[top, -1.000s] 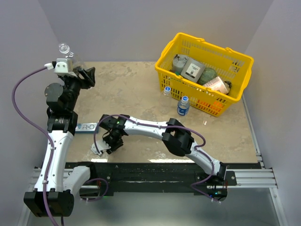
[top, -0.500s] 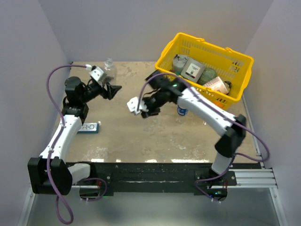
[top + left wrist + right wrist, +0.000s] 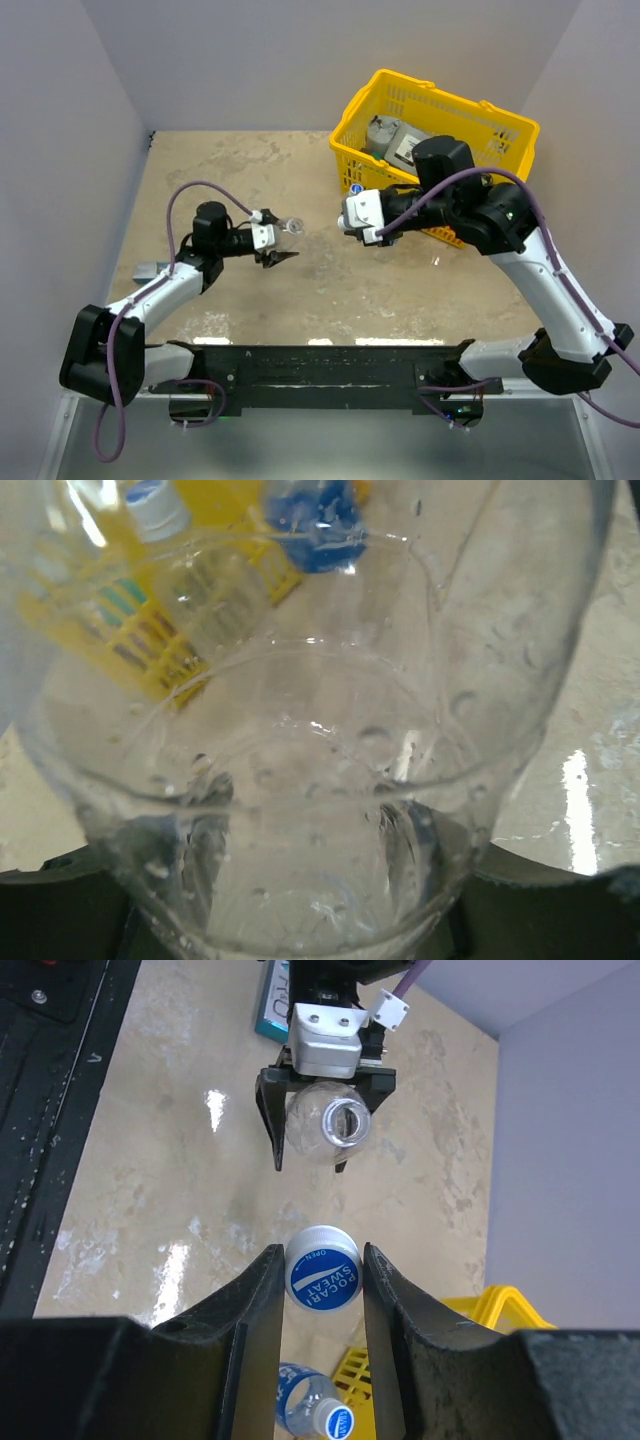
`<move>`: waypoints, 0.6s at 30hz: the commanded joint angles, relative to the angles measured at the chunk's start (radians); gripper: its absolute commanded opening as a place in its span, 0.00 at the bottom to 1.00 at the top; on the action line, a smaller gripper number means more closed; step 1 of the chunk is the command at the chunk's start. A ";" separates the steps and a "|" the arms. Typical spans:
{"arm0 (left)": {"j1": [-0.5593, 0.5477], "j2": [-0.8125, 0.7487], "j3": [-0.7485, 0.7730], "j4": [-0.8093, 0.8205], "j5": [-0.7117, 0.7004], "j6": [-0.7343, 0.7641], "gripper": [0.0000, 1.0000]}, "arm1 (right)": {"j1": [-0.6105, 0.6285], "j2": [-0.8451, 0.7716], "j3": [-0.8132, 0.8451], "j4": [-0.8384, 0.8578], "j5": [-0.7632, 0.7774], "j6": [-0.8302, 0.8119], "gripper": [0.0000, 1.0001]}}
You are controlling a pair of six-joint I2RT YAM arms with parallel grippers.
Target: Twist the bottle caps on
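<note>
My left gripper (image 3: 280, 243) is shut on an unlabelled clear bottle (image 3: 290, 228) and holds it tilted over the table's middle, open mouth toward the right arm. That bottle fills the left wrist view (image 3: 310, 780). In the right wrist view its open mouth (image 3: 340, 1123) shows straight ahead. My right gripper (image 3: 352, 220) is shut on a blue bottle cap (image 3: 323, 1272), a short gap from the mouth. A capped bottle with a blue label (image 3: 312, 1408) stands below. Another capped bottle (image 3: 356, 188) stands by the basket.
A yellow basket (image 3: 440, 100) holding grey cans and jars stands at the back right; its corner shows in the right wrist view (image 3: 510, 1305). A blue-and-white flat packet (image 3: 272, 1000) lies by the left arm, near the left wall (image 3: 148, 268).
The left arm has brought the bottle down and toward the table's middle. The right gripper has swung right and now faces the bottle's mouth with the cap.
</note>
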 commanded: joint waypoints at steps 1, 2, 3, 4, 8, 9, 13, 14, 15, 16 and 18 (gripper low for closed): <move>-0.091 0.002 0.019 -0.004 0.010 0.079 0.00 | 0.032 0.056 0.021 -0.061 -0.005 -0.057 0.00; -0.115 0.010 0.053 -0.066 0.001 0.070 0.00 | 0.043 0.060 0.024 -0.058 0.000 -0.071 0.00; -0.126 0.016 0.059 -0.074 -0.007 0.033 0.00 | 0.051 0.065 0.024 -0.057 0.000 -0.105 0.00; -0.137 0.010 0.057 -0.074 -0.022 0.021 0.00 | 0.068 0.076 0.024 -0.052 0.005 -0.119 0.00; -0.188 -0.009 0.073 -0.168 -0.086 0.025 0.00 | 0.120 0.089 0.031 -0.032 0.018 -0.186 0.00; -0.189 -0.013 0.076 -0.180 -0.091 0.022 0.00 | 0.132 0.093 0.032 -0.044 0.020 -0.223 0.00; -0.198 -0.036 0.067 -0.194 -0.111 0.028 0.00 | 0.181 0.109 0.038 -0.081 0.025 -0.284 0.00; -0.198 -0.038 0.070 -0.194 -0.114 0.030 0.00 | 0.183 0.119 0.043 -0.089 0.023 -0.287 0.00; -0.200 -0.041 0.071 -0.194 -0.115 0.027 0.00 | 0.181 0.123 0.046 -0.106 0.023 -0.300 0.00; -0.200 -0.042 0.071 -0.193 -0.117 0.024 0.00 | 0.181 0.131 0.047 -0.117 0.023 -0.309 0.00; -0.203 -0.045 0.076 -0.186 -0.120 0.024 0.00 | 0.183 0.145 0.044 -0.129 0.038 -0.324 0.00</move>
